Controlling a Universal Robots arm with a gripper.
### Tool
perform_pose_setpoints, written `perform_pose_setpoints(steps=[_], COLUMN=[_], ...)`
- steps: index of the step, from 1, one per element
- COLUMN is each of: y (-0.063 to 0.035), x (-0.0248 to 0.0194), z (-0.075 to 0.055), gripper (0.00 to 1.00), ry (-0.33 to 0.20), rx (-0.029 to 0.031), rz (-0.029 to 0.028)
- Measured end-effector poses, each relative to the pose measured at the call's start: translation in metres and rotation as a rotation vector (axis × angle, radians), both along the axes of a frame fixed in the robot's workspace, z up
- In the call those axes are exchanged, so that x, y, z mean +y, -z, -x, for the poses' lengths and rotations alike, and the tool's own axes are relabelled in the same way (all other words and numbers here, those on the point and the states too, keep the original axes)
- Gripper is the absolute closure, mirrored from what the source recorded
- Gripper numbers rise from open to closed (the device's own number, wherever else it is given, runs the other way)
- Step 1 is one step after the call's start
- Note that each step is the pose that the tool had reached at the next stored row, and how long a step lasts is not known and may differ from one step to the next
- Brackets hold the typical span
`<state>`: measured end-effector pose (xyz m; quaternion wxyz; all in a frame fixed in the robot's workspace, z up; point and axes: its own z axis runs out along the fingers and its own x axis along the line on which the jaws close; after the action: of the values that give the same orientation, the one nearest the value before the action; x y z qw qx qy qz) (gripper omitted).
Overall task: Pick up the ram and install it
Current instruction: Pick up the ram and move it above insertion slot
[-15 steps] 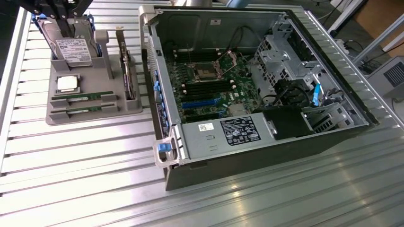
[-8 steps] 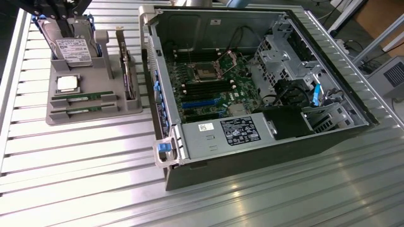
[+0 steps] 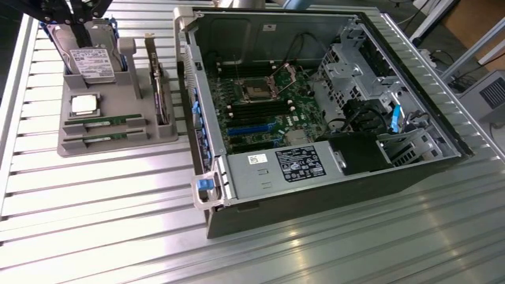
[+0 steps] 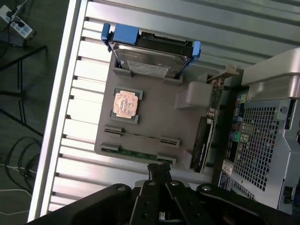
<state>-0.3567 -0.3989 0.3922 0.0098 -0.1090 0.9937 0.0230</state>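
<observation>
Closest up are the arm's black fingers, pinched shut with nothing between them, hanging up above the grey moulded plastic parts tray. So the ram, a long thin green circuit-board stick, sits untouched along the tray's outer edge, with its twin just beside it. Each stick is cradled only at its ends, which I'd guess leaves the middle free to grab. The same tray parks a square silver processor chip flat and a silver hard drive with blue rails upright. Next to it on the ribbed aluminium table, the big open grey computer case lies on its side. Its green motherboard faces up, presumably so it's reachable from above.
</observation>
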Motion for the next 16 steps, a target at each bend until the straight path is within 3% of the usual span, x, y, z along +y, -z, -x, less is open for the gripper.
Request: perform_pose_setpoints(steps=[16], y=[0.0008], x=[0.0], z=[0.0], gripper=[0.9], ry=[-0.335], rx=[0.0001], rz=[0.0013])
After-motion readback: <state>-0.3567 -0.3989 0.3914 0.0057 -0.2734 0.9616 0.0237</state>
